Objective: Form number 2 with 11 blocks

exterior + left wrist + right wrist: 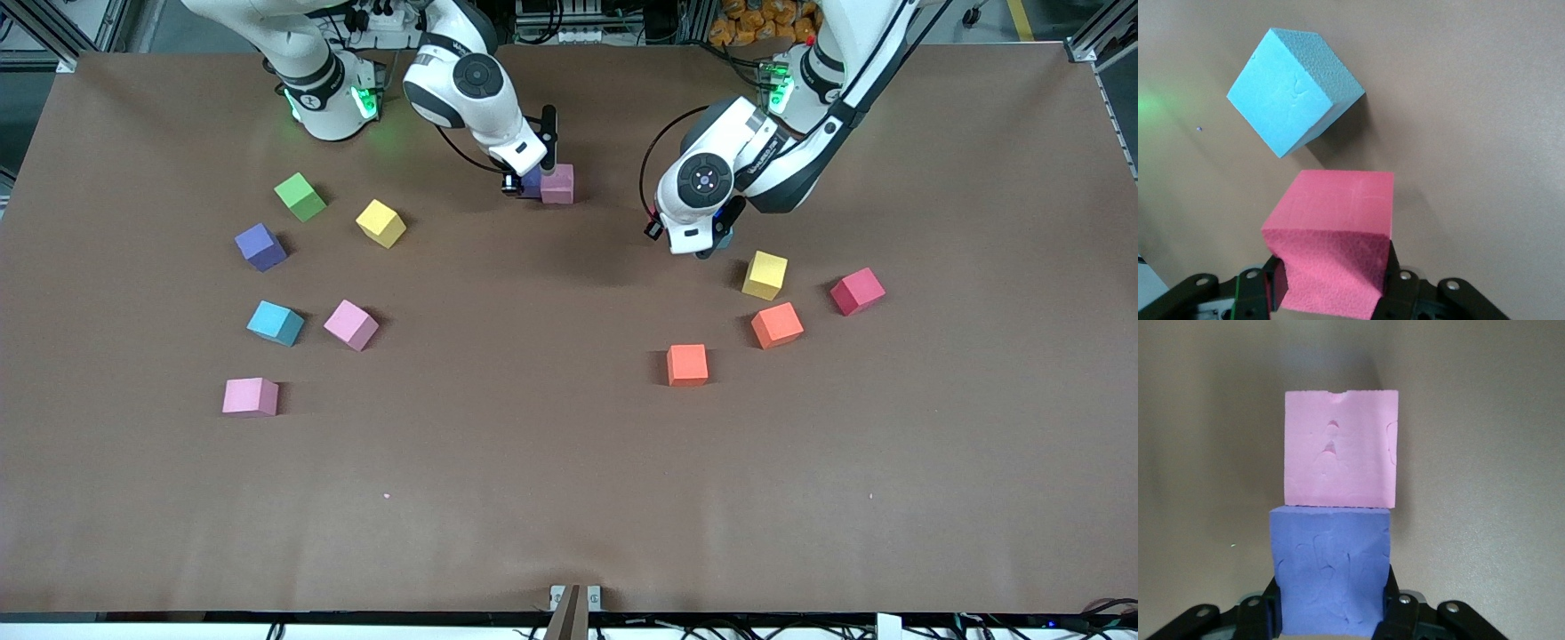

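My right gripper (526,184) (1331,617) is shut on a purple block (1330,577), which sits flush against a pink block (558,184) (1340,450) on the table near the robots' bases. My left gripper (709,249) (1331,297) is shut on a red block (1331,247), low over the table beside a blue block (1295,90) that the hand mostly hides in the front view. Loose blocks lie around: purple (260,246), blue (275,323), pink (351,324), pink (250,396), orange (777,324), orange (687,364), red (857,291).
A green cube (300,196) and a yellow cube (380,222) lie toward the right arm's end. Another yellow cube (765,275) lies just nearer the front camera than the left gripper. The brown table (533,498) is bare in its middle and front.
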Robot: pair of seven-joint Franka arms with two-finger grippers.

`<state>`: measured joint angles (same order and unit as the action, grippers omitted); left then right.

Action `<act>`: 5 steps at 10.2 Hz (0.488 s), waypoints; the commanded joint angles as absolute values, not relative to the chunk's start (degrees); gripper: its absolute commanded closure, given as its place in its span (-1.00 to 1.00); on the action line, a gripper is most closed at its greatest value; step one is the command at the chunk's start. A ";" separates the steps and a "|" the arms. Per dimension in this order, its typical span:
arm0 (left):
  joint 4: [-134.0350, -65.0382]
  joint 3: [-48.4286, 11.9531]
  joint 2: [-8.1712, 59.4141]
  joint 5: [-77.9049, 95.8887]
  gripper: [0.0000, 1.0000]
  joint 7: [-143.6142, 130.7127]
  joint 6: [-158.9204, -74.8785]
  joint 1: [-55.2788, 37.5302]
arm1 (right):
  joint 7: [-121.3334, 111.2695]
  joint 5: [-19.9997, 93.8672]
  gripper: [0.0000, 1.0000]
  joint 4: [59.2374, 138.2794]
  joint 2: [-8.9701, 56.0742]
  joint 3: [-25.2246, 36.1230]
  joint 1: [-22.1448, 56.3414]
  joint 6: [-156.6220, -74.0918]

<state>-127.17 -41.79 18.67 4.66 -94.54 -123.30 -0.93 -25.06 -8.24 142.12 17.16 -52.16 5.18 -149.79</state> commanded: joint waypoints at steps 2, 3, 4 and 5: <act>-127.35 -42.28 17.49 6.15 1.00 -95.10 -122.70 -0.62 | -25.40 -10.28 -0.18 142.38 18.11 -52.82 3.78 -150.56; -127.35 -42.28 17.58 6.07 1.00 -95.10 -122.70 -0.70 | -25.40 -10.28 -0.22 142.38 18.19 -52.82 3.69 -150.47; -127.35 -42.28 17.58 5.98 1.00 -95.10 -122.70 -0.79 | -25.40 -10.37 -0.27 142.30 18.19 -52.82 3.69 -150.56; -127.35 -42.28 17.58 5.98 1.00 -95.10 -122.70 -0.79 | -25.40 -10.63 -0.29 142.38 18.19 -52.82 3.69 -150.56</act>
<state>-127.17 -41.84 18.67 4.66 -94.54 -123.30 -0.94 -25.10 -9.15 142.14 17.43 -52.07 5.12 -149.88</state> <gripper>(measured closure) 0.445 0.370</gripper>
